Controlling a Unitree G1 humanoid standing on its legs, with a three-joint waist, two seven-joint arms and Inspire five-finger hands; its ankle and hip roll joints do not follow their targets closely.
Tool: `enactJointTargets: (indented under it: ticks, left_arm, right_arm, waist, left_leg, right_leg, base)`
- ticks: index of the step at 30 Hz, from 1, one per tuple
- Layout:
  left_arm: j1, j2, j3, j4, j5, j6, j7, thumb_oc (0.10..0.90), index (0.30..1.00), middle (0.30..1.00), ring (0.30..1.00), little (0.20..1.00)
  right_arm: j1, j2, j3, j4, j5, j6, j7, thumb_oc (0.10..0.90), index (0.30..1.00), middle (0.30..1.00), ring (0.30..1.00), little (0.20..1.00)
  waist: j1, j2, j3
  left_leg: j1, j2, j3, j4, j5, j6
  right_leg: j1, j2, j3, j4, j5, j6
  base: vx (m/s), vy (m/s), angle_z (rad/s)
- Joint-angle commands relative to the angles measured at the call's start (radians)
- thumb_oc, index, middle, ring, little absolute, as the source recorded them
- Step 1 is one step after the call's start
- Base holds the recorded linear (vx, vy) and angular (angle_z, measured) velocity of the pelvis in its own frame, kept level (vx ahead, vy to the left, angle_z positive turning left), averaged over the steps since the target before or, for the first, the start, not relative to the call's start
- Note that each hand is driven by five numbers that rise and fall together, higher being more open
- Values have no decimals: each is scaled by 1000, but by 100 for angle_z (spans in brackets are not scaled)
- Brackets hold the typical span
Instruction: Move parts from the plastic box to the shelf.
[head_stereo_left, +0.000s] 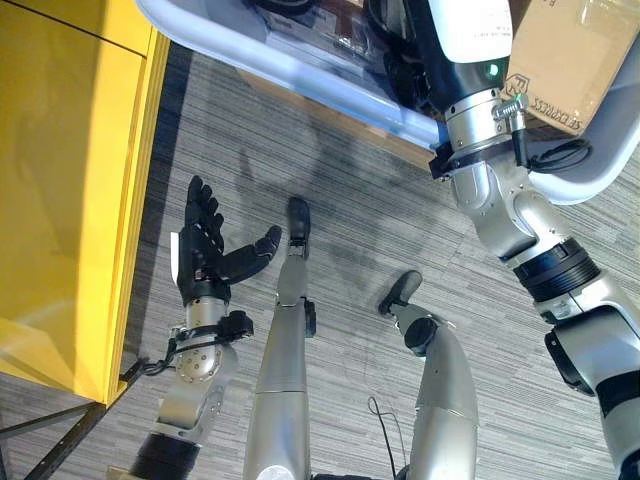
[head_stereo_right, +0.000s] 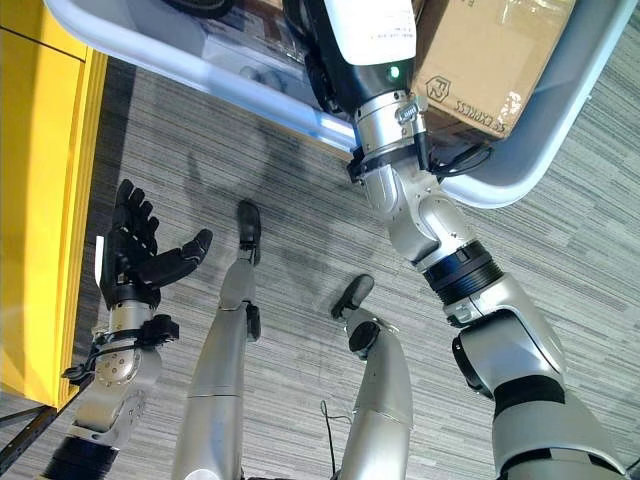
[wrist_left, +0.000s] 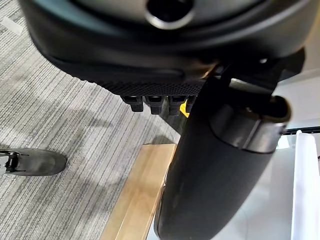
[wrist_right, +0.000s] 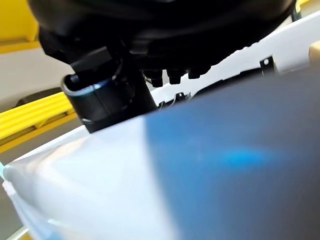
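Observation:
The pale plastic box (head_stereo_left: 300, 75) lies across the top of the eye views, and dark parts (head_stereo_right: 200, 8) show dimly inside it. My right hand (head_stereo_right: 335, 70) reaches over the rim into the box, where its fingers are hidden. In the right wrist view the thumb (wrist_right: 105, 100) stands just above the box rim (wrist_right: 100, 175). My left hand (head_stereo_left: 205, 250) hangs open and empty over the carpet, fingers straight and thumb spread, right beside the yellow shelf (head_stereo_left: 60, 150). The left wrist view shows that thumb (wrist_left: 215, 165) with nothing in it.
A cardboard box (head_stereo_left: 570, 60) sits in the plastic box next to my right forearm. A wooden plank (wrist_left: 140, 195) lies under the box's near edge. Grey striped carpet (head_stereo_left: 350, 220) stretches between shelf and box.

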Motion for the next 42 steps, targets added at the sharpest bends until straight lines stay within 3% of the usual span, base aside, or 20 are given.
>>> enactJointTargets:
  ticks: [1, 9, 16, 18, 19, 20, 21, 26, 30, 31, 34, 35, 42]
  left_arm:
    - [15, 7, 12, -106, 16, -105, 5, 900, 1000, 1000, 1000, 1000]
    - [0, -14, 5, -82, 11, -96, -1, 900, 1000, 1000, 1000, 1000]
    - [-3, -23, -9, -61, 6, -91, -16, 900, 1000, 1000, 1000, 1000]
    - [-4, -20, -10, -56, 5, -85, -28, 900, 1000, 1000, 1000, 1000]
    - [-16, -17, -6, -51, 5, -84, -35, 900, 1000, 1000, 1000, 1000]
    - [-9, -18, -10, -49, 4, -84, -35, 900, 1000, 1000, 1000, 1000]
    - [-21, -16, -6, -45, 5, -82, -37, 900, 1000, 1000, 1000, 1000]
    - [-14, -18, 0, -26, 6, -68, -64, 900, 1000, 1000, 1000, 1000]
    - [0, -13, 6, -20, 0, -57, -85, 900, 1000, 1000, 1000, 1000]
    - [13, -12, 17, -11, 1, -48, -108, 900, 1000, 1000, 1000, 1000]
    - [19, -11, 25, -15, 0, -45, -122, 900, 1000, 1000, 1000, 1000]
    - [29, -6, 34, -7, 0, -38, -137, 900, 1000, 1000, 1000, 1000]
    - [44, 2, 36, -9, 6, -29, -162, 900, 1000, 1000, 1000, 1000]
  right_arm:
    - [-69, -93, 81, 237, -34, 48, -6, 400, 300, 300, 300, 300]
    - [-38, -87, 84, 235, -85, 66, -5, 400, 300, 300, 300, 300]
    - [17, -88, 58, 174, -120, 66, -7, 400, 300, 300, 300, 300]
    - [46, -94, 40, 129, -131, 59, -14, 400, 300, 300, 300, 300]
    - [59, -101, 23, 94, -138, 53, -16, 400, 300, 300, 300, 300]
    - [69, -99, 23, 92, -138, 53, -14, 400, 300, 300, 300, 300]
    - [69, -103, 14, 73, -140, 50, -14, 400, 300, 300, 300, 300]
    - [159, -101, -47, -36, -139, 24, -4, 400, 300, 300, 300, 300]
    - [223, -107, -83, -100, -137, 5, 17, 400, 300, 300, 300, 300]
    - [261, -119, -113, -142, -133, -14, 28, 400, 300, 300, 300, 300]
    - [288, -127, -138, -184, -128, -26, 36, 400, 300, 300, 300, 300]
    - [304, -146, -160, -218, -133, -36, 47, 400, 300, 300, 300, 300]
    - [308, -184, -190, -276, -137, -54, 58, 400, 300, 300, 300, 300]
  waist:
    - [48, 60, -3]
    - [39, 62, -3]
    - [36, 53, -3]
    - [36, 45, -3]
    - [39, 41, -3]
    - [38, 40, -3]
    - [40, 37, -3]
    - [38, 20, -3]
    - [38, 17, -3]
    - [33, 17, -3]
    - [30, 20, -3]
    - [21, 22, -33]
    - [1, 20, -107]
  left_leg:
    - [-12, 16, -60, 182, -229, -27]
    - [27, 15, -53, 172, -224, -27]
    - [144, 14, -36, 115, -207, -36]
    - [217, 14, -28, 82, -195, -40]
    - [254, 18, -13, 48, -160, -35]
    - [280, 16, -21, 44, -178, -44]
    - [285, 19, -11, 29, -150, -37]
    - [447, 29, 7, -24, -133, -43]
    - [548, 34, 21, -55, -126, -45]
    - [620, 33, 30, -73, -121, -48]
    - [668, 32, 37, -89, -112, -47]
    - [718, 32, 47, -114, -108, -53]
    - [774, 38, 68, -130, -109, -49]
  right_leg:
    - [127, 26, 70, -164, 83, 94]
    - [154, 26, 66, -161, 75, 92]
    - [268, 32, 56, -217, 88, 98]
    - [340, 39, 49, -256, 103, 101]
    - [377, 43, 32, -297, 133, 93]
    - [399, 45, 45, -298, 120, 102]
    - [410, 48, 33, -322, 144, 94]
    - [579, 56, 40, -415, 168, 99]
    - [676, 56, 47, -467, 181, 103]
    - [749, 50, 53, -506, 191, 108]
    - [793, 50, 52, -529, 204, 110]
    - [835, 47, 57, -553, 209, 116]
    - [874, 43, 76, -582, 228, 122]
  base:
    - [-2, -4, 4]
    - [-5, -13, 0]
    - [-10, 4, 2]
    - [-60, -3, 6]
    - [-28, -8, 11]
    - [-82, 21, 12]
    - [-23, 11, 15]
    - [-19, 14, -1]
    - [1, 16, -15]
    - [5, 26, -16]
    - [-12, 38, -25]
    - [-1, 35, -19]
    - [9, 20, -11]
